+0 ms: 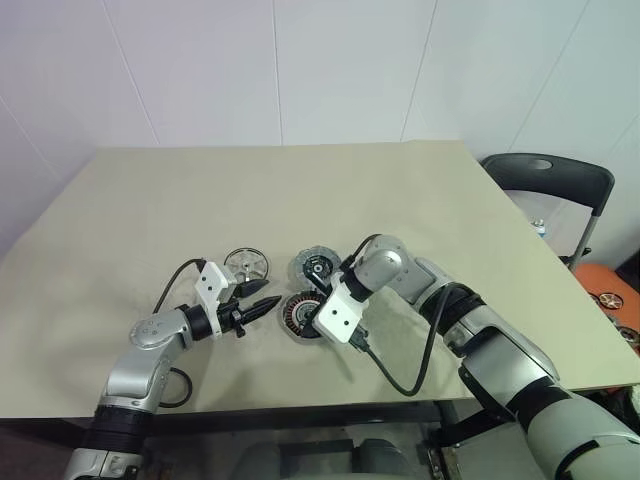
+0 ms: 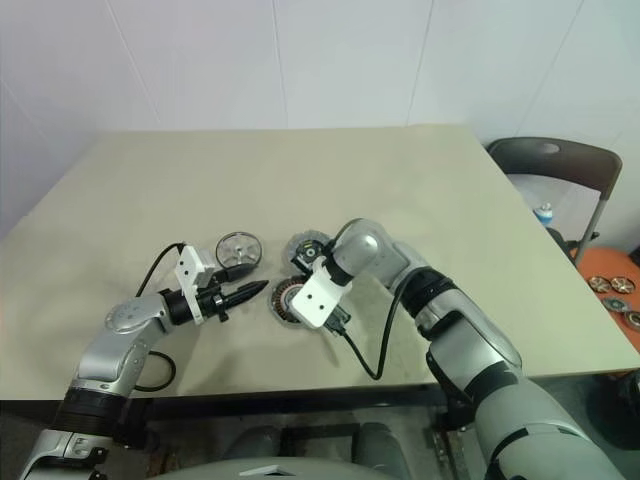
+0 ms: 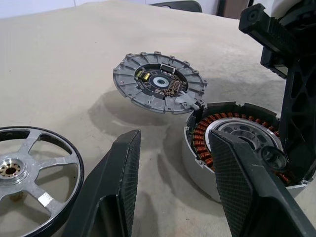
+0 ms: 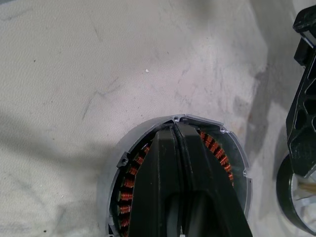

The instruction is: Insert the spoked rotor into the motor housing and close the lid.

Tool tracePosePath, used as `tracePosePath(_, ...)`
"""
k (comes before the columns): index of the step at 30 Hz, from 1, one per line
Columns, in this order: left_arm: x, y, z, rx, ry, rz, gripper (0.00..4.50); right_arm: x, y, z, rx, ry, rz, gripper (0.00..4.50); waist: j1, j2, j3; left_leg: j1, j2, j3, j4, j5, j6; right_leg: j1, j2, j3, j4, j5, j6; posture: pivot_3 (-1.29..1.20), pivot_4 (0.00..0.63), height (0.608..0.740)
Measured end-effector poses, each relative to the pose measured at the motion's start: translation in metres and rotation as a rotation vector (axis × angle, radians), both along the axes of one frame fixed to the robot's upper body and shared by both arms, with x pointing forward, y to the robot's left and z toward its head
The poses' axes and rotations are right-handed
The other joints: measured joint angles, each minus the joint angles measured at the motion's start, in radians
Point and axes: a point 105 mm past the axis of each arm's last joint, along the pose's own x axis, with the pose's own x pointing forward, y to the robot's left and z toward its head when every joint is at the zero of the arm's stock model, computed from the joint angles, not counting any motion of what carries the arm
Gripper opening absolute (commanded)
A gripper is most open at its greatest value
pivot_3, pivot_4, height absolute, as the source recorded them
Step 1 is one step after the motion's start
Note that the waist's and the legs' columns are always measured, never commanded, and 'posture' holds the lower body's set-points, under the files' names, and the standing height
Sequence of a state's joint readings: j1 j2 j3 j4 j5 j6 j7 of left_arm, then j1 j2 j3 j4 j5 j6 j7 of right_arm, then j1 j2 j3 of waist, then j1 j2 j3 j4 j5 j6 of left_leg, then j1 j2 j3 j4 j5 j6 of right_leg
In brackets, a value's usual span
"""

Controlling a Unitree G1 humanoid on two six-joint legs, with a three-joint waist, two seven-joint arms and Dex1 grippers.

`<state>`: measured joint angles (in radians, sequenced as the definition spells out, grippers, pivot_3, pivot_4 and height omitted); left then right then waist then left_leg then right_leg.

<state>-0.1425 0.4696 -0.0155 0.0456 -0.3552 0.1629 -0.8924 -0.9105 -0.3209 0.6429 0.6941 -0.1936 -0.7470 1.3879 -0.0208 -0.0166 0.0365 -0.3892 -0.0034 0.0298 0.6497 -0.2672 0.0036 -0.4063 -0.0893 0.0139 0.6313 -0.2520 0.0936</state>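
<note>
Nearest to you on the beige table (image 1: 420, 190), the motor housing (image 1: 298, 317) sits with its open top up, its ring of copper windings plain in both wrist views. Your right gripper (image 4: 178, 136) points steeply down over that housing with its two black fingers pressed together and nothing between them; their tips reach the housing's far rim in the right wrist view, but you cannot tell whether they touch the metal.

Just left of the housing, your left gripper (image 1: 264, 303) lies nearly level, pointing right toward it. Its fingers (image 3: 126, 168) stand partly apart, a medium gap with nothing held, and their tips stop just short of the housing's wall.

A little farther back and to the left, the spoked rotor (image 1: 246, 264) lies flat on the table, just beyond the left gripper's fingers and apart from them. In the left wrist view its silver spokes and brass-coloured hub show inside a dark outer edge.

To the right of the rotor and just behind the housing lies the lid (image 1: 315, 268), a grey ribbed disc with a dark round centre. In the left wrist view it looks tilted, its near edge meeting the housing's far rim.

Beyond the table's far right corner stands a dark chair (image 1: 560, 185).
</note>
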Motion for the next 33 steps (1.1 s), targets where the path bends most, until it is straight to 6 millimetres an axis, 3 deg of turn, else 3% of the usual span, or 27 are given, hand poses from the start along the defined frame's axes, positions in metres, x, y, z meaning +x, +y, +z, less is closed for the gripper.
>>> tracePosePath(14,0.000,-0.001,0.000,-0.003,0.000,0.002,2.34,0.006,0.009,0.002,0.050,-0.029,-0.019,0.04,0.000,0.000,0.000,0.001,0.000,0.000,0.000,0.000,-0.001,0.000,0.001,0.000,0.001,0.000,0.000,0.00,0.000,0.740)
tracePosePath(33,0.002,-0.004,0.001,-0.004,-0.007,-0.006,2.34,0.020,0.004,0.005,0.047,-0.079,-0.078,0.04,0.000,0.000,0.000,0.001,0.000,0.000,0.000,0.001,-0.001,0.001,0.002,0.000,0.001,0.000,0.000,0.00,0.000,0.740)
